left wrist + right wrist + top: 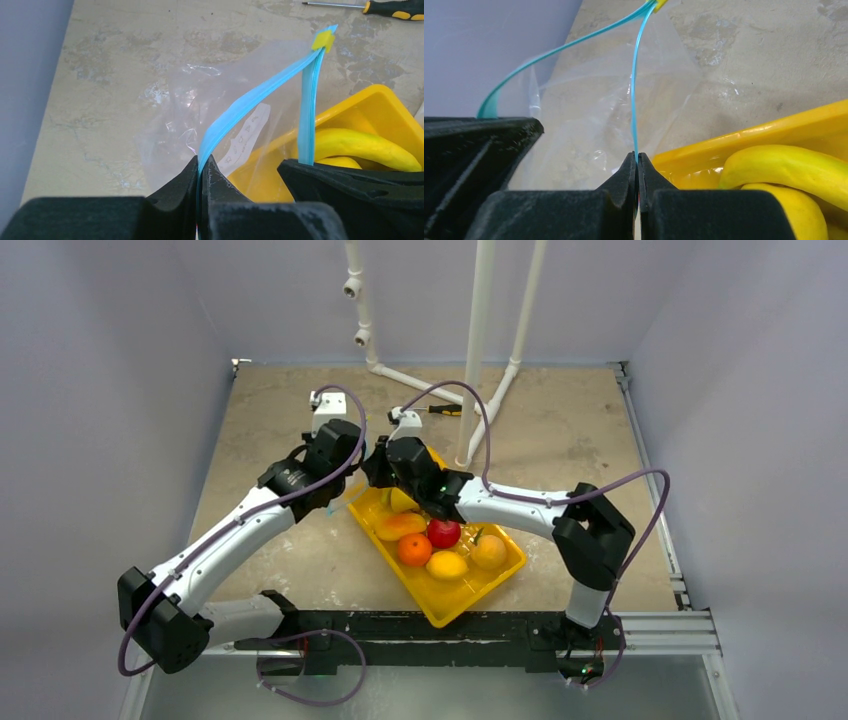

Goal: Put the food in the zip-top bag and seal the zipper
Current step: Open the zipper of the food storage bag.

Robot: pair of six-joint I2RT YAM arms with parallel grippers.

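Though illegible, white label (246,136) on bag (170,115)

The bag (190,100) is thin clear plastic film, glossy and crinkled, catching glints. Its zipper (250,101) is a smooth teal plastic strip. The tray (385,102) shines, hard yellow plastic, and the banana (360,145) in it is smooth with a soft sheen. The table (125,60) looks matt, mottled, stone-like. The fingers (170,202) are matt black, faintly grainy.

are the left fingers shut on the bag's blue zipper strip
Yes, in the left wrist view the zipper runs down into the pinch between the closed left fingers.
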